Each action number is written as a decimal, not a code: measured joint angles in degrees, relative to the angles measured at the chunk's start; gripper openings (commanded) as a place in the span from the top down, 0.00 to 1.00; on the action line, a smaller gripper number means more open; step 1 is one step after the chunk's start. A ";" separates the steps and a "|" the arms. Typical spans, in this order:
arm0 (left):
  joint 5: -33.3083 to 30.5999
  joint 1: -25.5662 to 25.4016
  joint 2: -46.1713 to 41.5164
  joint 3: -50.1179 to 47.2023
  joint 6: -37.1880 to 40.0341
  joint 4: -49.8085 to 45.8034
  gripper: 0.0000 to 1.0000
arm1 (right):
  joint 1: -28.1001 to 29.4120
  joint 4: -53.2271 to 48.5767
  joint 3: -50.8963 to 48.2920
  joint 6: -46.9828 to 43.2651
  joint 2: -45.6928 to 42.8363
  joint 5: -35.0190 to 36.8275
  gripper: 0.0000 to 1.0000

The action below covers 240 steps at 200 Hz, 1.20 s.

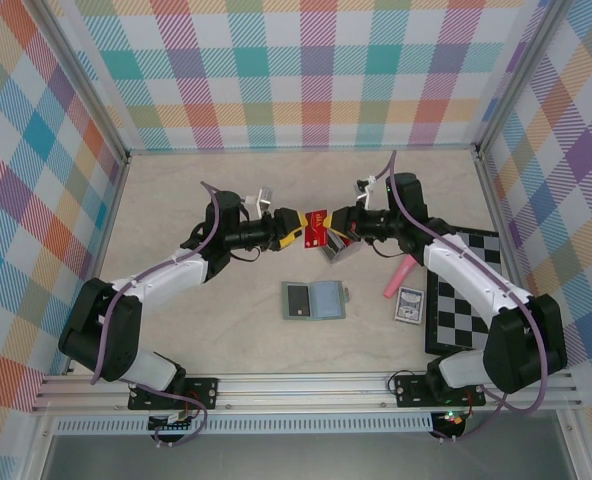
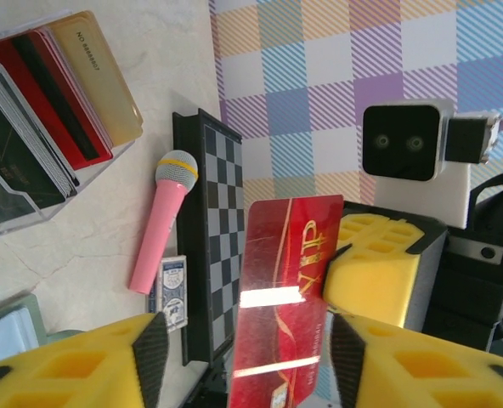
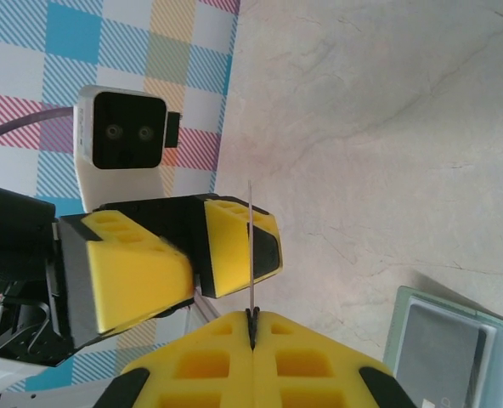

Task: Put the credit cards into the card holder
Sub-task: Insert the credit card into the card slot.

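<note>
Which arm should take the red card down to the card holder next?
Probably the left. The right pincer is shut on the red card, while the left pincer stands open around it. The open card holder lies on the table close to both.

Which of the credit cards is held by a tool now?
The red card with gold lettering, pinched by the right tool; the other cards stand in the clear rack.

red card: lower end cut off at the bottom of the left wrist view; edge-on in the right wrist view, so its face is unreadable. card holder clipped at lower right (corner only). card rack runs off the left edge. Overhead, its cards are too small to tell apart.
</note>
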 measured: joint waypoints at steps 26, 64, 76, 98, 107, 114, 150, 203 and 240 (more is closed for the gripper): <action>0.81 -0.15 0.00 0.20 0.26 0.24 0.72 | 0.00 0.92 0.00 0.61 0.00 -1.03 1.00; 2.82 -0.42 0.00 0.81 0.96 0.39 0.89 | 0.00 1.07 0.00 0.61 0.26 -1.86 0.99; 3.17 -0.42 0.00 0.87 1.36 0.42 0.99 | -0.02 1.01 0.00 0.57 0.28 -1.86 0.98; 3.58 -0.42 0.00 1.57 2.49 0.39 1.00 | -0.37 0.24 -0.02 0.35 0.66 -1.42 0.90; 3.61 -0.42 0.00 1.60 2.93 0.02 1.00 | -0.37 -0.17 -0.02 0.07 0.85 -1.27 0.84; 3.63 -0.42 0.00 1.64 3.50 -0.70 1.00 | -0.37 -0.74 -0.02 -0.33 0.94 -0.90 0.81; 1.77 -0.55 -1.62 1.03 7.08 -7.21 1.00 | 0.46 -9.01 -0.11 -4.44 1.55 5.57 0.62; -7.91 -4.31 -5.38 -8.17 8.50 -12.87 1.00 | 8.85 -17.22 -2.25 -8.94 5.38 14.47 0.76; -13.25 -9.22 -5.03 -10.91 8.50 -14.60 1.00 | 12.76 -19.32 -2.73 -9.40 11.10 17.57 0.78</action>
